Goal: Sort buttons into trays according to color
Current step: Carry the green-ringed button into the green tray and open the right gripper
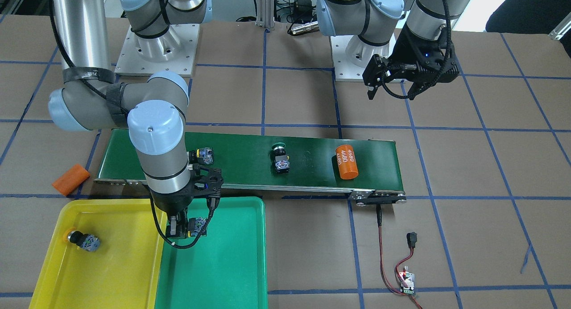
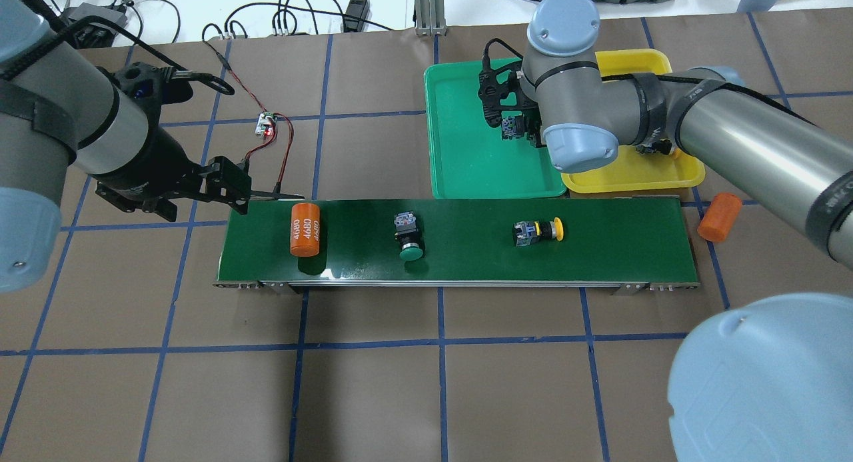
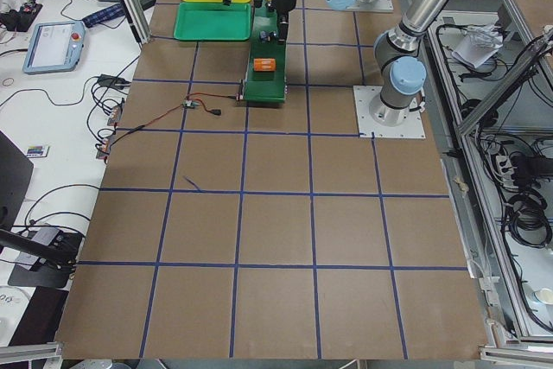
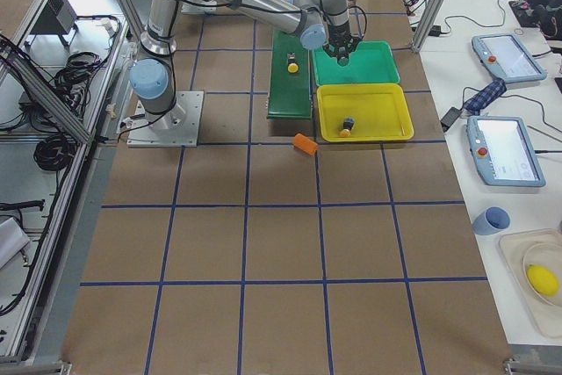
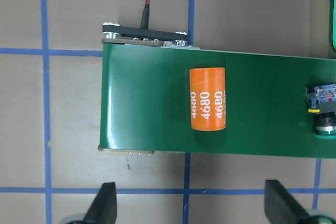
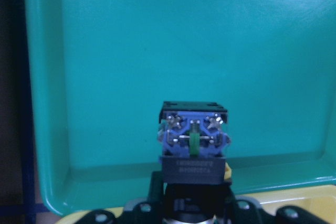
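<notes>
My right gripper [image 1: 183,228] is shut on a button [image 6: 193,142] and holds it just above the green tray [image 1: 223,264]. The button's cap is hidden in the fingers, and its blue contact block faces the wrist camera. A yellow-capped button [image 1: 83,241] lies in the yellow tray [image 1: 116,264]. On the conveyor belt [image 2: 466,255] lie a green-capped button [image 2: 408,235] and a yellow-capped button [image 2: 538,231]. My left gripper [image 2: 200,205] is open and empty above the table, beside the belt's end.
An orange cylinder [image 2: 305,229] lies on the belt below my left gripper. A second orange cylinder [image 2: 720,217] lies on the table off the belt's other end. A small circuit board [image 2: 266,122] with red wires lies beyond the belt.
</notes>
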`<state>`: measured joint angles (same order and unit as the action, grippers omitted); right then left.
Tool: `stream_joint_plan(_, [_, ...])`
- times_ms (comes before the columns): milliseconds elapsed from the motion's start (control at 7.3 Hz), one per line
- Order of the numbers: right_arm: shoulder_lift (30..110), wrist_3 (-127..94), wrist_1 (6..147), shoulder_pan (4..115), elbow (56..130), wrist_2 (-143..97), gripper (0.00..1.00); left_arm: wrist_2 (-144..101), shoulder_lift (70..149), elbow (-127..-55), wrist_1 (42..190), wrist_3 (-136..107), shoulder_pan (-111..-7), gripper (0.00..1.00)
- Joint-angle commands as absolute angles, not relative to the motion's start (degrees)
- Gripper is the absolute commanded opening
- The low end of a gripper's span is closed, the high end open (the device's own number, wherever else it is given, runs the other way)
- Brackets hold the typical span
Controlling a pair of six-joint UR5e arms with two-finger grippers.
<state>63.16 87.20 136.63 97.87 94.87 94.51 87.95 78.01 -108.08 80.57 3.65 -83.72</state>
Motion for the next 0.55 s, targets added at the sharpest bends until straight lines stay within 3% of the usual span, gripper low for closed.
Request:
stream_joint_plan(0, [62.6, 86.6, 136.2, 98.2, 94.7, 94.3, 0.84, 88.0, 78.2, -108.2, 80.7, 3.3, -83.6, 1.0])
stream_joint_plan(137, [62.8, 86.7, 135.9, 97.9, 94.7, 94.4, 0.9, 87.8, 78.4, -108.3, 80.7, 3.2, -83.7, 1.0])
stream_joint_plan(411, [63.7, 87.2, 134.3, 96.9, 94.7, 94.4, 0.91, 87.8, 78.5, -108.2, 80.7, 3.2, -83.7, 1.0])
